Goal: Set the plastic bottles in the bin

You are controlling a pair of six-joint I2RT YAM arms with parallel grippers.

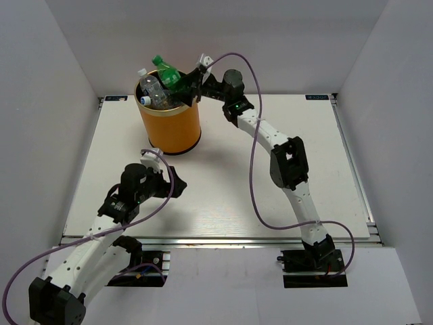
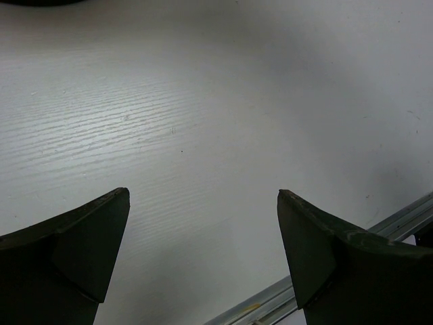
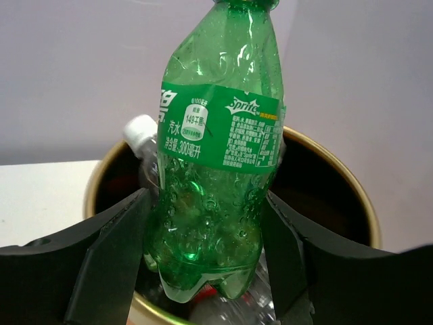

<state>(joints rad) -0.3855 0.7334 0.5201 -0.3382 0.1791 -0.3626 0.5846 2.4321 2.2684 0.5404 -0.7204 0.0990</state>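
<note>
The orange-yellow bin (image 1: 169, 128) stands at the far left of the table and holds several clear bottles (image 1: 154, 91). My right gripper (image 1: 186, 84) is at the bin's right rim, letting go of the green bottle (image 1: 168, 71), which is tilted above the opening. In the right wrist view the green bottle (image 3: 216, 169) sits upright between the fingers of my right gripper (image 3: 206, 196), its base inside the golden rim of the bin (image 3: 338, 169). A clear bottle with a white cap (image 3: 139, 132) lies inside. My left gripper (image 1: 177, 188) is open and empty over the table (image 2: 203, 101).
The table's metal front edge (image 2: 399, 217) runs close to my left gripper (image 2: 203, 193). White walls enclose the table on the left, the back and the right.
</note>
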